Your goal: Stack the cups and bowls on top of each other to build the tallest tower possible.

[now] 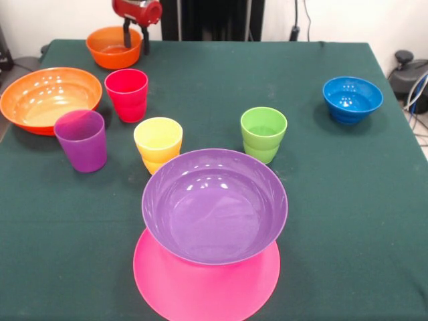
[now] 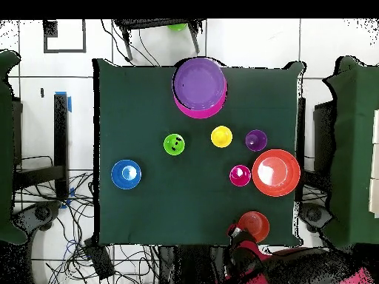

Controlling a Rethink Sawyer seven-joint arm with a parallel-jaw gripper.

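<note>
My end effector [image 1: 136, 39], fingers spread and empty, hangs at the small glossy orange plastic bowl [image 1: 113, 47] near the worktop's corner. I judge I should straddle its rim squarely before closing.

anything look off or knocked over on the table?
Nothing spilled or tipped. The only odd one: the purple bowl sits upright on the upturned pink bowl, set toward its far side rather than centred. All four cups stand upright; the gripper hangs open at the small orange bowl.
</note>
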